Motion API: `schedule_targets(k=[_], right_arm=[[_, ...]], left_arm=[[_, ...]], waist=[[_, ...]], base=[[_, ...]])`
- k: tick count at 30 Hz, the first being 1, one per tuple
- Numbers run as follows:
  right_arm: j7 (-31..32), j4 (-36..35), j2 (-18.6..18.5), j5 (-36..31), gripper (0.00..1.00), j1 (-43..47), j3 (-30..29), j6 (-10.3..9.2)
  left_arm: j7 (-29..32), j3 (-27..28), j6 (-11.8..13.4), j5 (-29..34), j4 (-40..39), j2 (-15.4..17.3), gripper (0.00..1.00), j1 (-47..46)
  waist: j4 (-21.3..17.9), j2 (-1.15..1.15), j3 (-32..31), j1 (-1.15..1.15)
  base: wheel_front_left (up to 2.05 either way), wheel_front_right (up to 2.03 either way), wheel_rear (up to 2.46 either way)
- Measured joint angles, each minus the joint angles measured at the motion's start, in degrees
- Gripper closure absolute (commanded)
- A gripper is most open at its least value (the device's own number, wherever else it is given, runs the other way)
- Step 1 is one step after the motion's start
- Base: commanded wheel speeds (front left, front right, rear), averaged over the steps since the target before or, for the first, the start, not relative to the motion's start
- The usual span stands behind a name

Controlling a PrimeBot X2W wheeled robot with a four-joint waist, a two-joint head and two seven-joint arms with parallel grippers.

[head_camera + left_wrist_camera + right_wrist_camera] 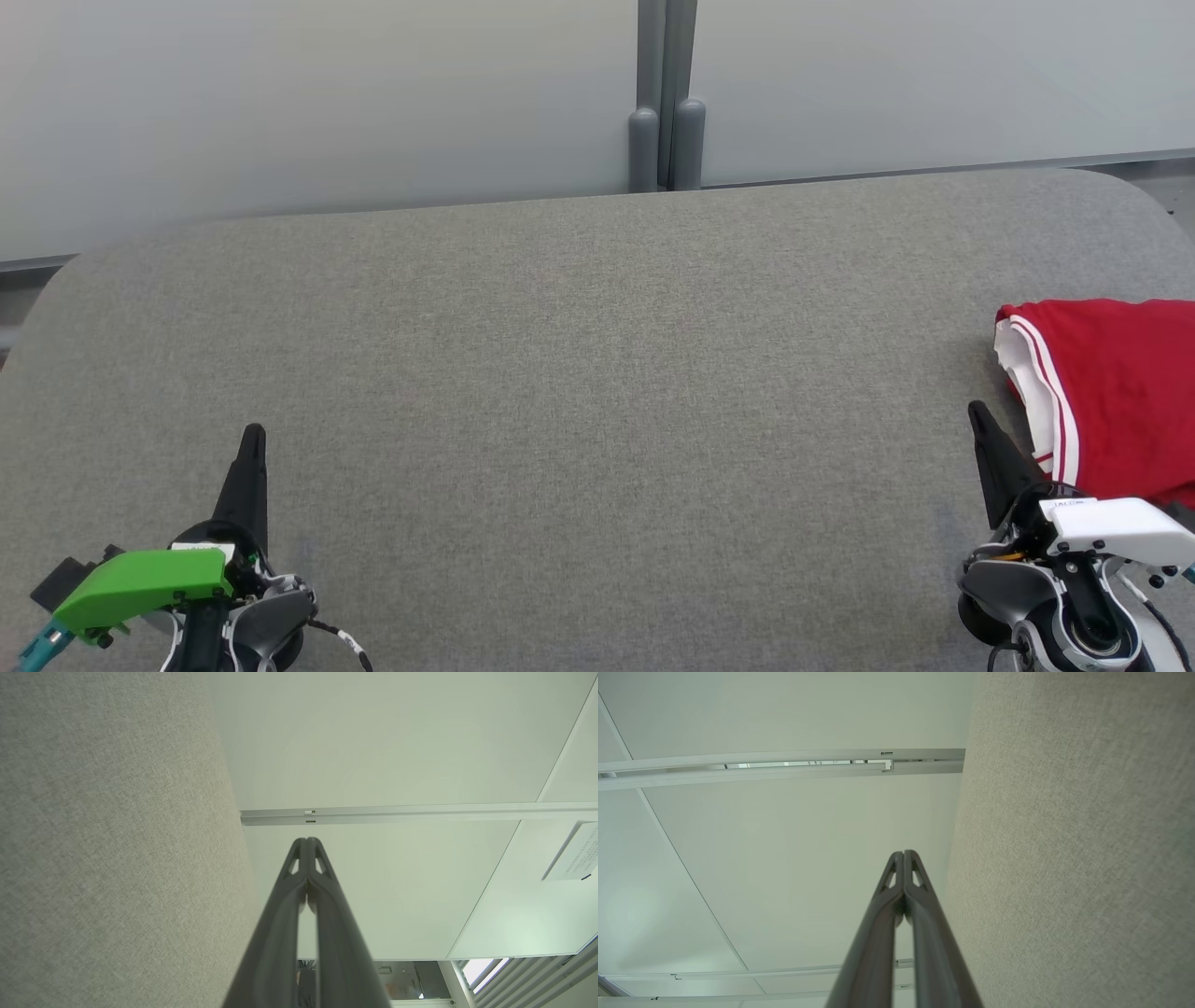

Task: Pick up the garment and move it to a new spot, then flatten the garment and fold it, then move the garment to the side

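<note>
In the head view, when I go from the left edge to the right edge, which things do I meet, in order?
First the left gripper, with shut dark fingers and a green plastic housing → pair of grey rounded upright posts at the back → red fabric garment with white trim.

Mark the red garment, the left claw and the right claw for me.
red garment (1125,392), head view, on the red fabric beside the white striped edge.
left claw (253,437), head view, on its closed fingertips.
right claw (977,415), head view, on its closed fingertips.
</note>
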Motion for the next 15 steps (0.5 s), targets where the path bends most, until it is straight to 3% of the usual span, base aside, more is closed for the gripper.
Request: schedule_targets(k=[15], right_arm=[[0.0, 0.0, 0.0, 0.01, 1.0, 0.0, 0.0, 0.0]], left_arm=[[0.0, 0.0, 0.0, 0.0, -0.01, 0.0, 1.0, 0.0]], waist=[[0.0, 0.0, 0.0, 0.0]], base=[[0.0, 0.0, 0.0]])
